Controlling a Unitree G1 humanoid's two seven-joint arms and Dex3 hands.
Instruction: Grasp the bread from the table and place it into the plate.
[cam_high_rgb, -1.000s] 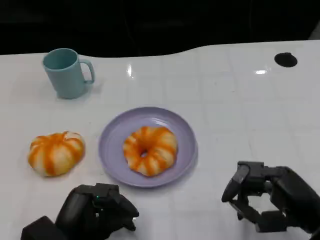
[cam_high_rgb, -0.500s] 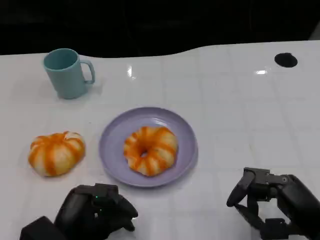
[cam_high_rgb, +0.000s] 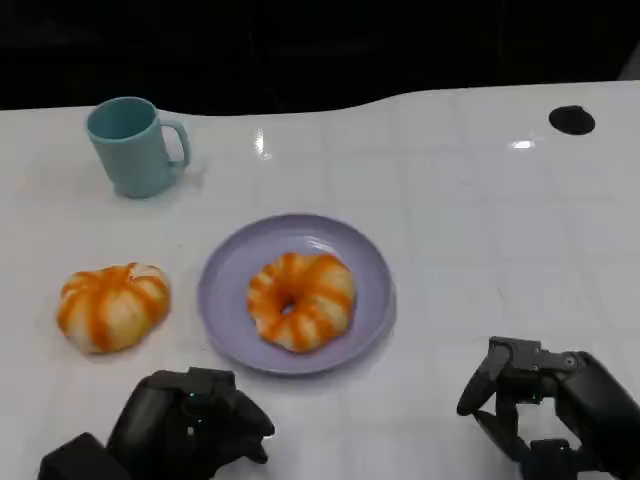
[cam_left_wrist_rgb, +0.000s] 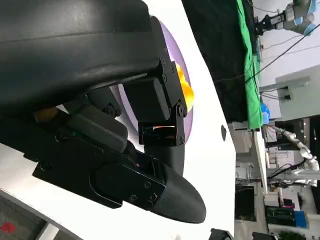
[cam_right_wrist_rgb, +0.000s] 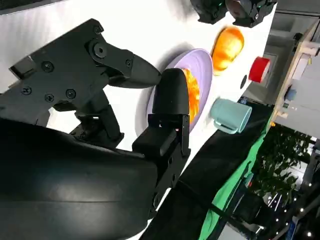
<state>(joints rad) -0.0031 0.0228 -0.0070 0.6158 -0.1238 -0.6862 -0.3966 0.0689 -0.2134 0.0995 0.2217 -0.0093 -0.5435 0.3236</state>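
Bread (cam_high_rgb: 300, 300) sits on the plate (cam_high_rgb: 226, 268), a second bun (cam_high_rgb: 112, 305) on the table (cam_high_rgb: 480, 220) beside it. Left hand (cam_high_rgb: 190, 425) curled, right hand (cam_high_rgb: 545, 410) shut too, both holding nothing. Placing looks done; next likely the left reaching for the bun

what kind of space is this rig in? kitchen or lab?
Likely a robotics lab, not a kitchen: the left wrist view shows another robot arm and green sheeting behind the white table. The ring-shaped bread sits on a purple plate.
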